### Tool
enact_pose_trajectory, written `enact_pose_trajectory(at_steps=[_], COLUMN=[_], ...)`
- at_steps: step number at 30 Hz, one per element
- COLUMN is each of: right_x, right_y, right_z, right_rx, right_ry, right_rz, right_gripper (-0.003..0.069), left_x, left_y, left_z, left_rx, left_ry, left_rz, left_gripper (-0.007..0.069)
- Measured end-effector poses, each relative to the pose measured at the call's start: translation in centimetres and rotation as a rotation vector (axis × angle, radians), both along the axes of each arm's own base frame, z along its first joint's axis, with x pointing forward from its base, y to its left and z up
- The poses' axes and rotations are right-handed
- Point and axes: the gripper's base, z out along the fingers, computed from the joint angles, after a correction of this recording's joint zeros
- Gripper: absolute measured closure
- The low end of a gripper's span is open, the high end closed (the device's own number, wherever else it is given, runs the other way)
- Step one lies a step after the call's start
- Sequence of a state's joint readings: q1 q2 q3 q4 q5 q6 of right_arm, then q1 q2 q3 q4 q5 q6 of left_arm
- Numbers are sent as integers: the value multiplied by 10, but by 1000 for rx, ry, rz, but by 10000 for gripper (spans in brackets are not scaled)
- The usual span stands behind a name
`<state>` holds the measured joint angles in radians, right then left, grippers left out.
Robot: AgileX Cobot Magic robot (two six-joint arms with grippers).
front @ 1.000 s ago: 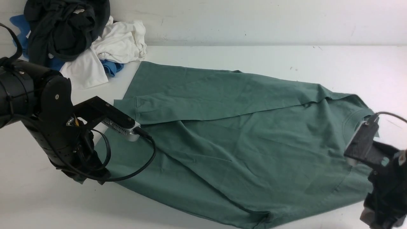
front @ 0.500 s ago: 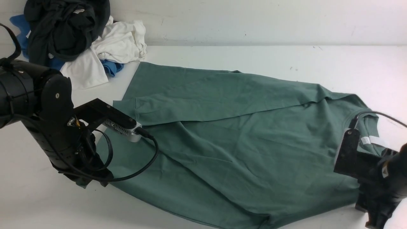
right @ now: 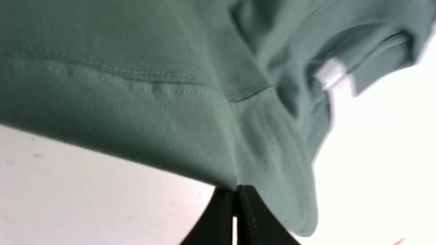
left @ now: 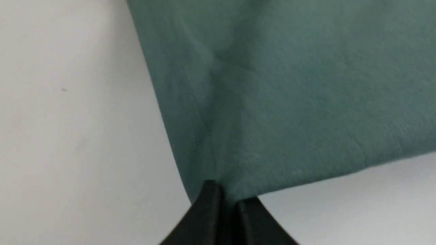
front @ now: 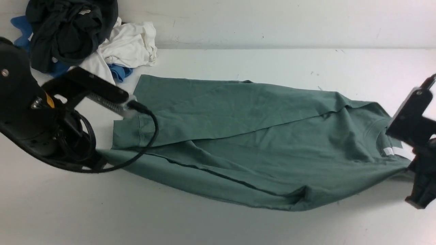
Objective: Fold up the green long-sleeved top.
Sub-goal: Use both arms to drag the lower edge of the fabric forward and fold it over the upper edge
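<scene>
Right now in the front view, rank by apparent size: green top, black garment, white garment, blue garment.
1. green top, by far the largest.
2. black garment and white garment look close. Both are crumpled, so I won't split them.
3. blue garment, smallest showing, though mostly hidden by the others.

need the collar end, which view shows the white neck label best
Right wrist view: the white neck label is large, inside the collar of the green long-sleeved top. Front view shows it tiny; left wrist view shows only fabric.
</scene>
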<state>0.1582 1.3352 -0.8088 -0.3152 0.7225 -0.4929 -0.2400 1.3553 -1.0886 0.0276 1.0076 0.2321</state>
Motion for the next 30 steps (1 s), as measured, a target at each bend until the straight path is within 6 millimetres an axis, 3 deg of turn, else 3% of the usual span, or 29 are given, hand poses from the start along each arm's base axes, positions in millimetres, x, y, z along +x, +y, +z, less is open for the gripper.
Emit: enact_pose_trajectory(at_steps=[1,3,5,8,9,10,12,14,15,16,18,21,23,25,27,30], right_x=[2,11,24,63,64,87,116,141,156,166,189,208,216,223,226,222], right_y=[0,1,3,-1,-1,-5,-8,-7,-6,-5,-3,-3,-3,-3,-4,0], right_z=[17,37,48,53,53,42,21,1,-12,-20,-37,-46,-43,-29,-16,4], right_rx=[5,14,30,62,65,81,105,125,142,149,179,193,198,197,203,228], right_ry=[-71,-176,-269,-389,-396,-393,-364,-333,-314,-303,-292,-281,-283,-293,-299,-235], right_rz=[3,21,40,47,46,30,2,-17,-30,-36,-65,-92,-107,-121,-138,-191], right_gripper=[664,664,664,664,664,664,664,662,655,644,598,529,480,419,398,397], left_x=[5,19,35,83,83,111,140,174,198,205,234,261,271,283,287,289], left_y=[-1,-1,1,5,5,7,5,2,-2,-3,-7,-8,-6,-2,1,2], left_z=[19,39,51,57,57,47,39,19,-4,-6,-36,-76,-89,-99,-94,-71], left_rx=[-25,-52,-65,-77,-77,-82,-95,-101,-104,-111,-123,-116,-111,-99,-89,-89], left_ry=[-59,-115,-153,-202,-202,-208,-230,-238,-229,-242,-227,-179,-164,-151,-169,-228], left_rz=[25,59,85,133,133,157,178,194,204,209,240,272,285,299,302,306], left_gripper=[615,615,615,615,615,615,615,615,615,615,607,559,512,398,321,201])
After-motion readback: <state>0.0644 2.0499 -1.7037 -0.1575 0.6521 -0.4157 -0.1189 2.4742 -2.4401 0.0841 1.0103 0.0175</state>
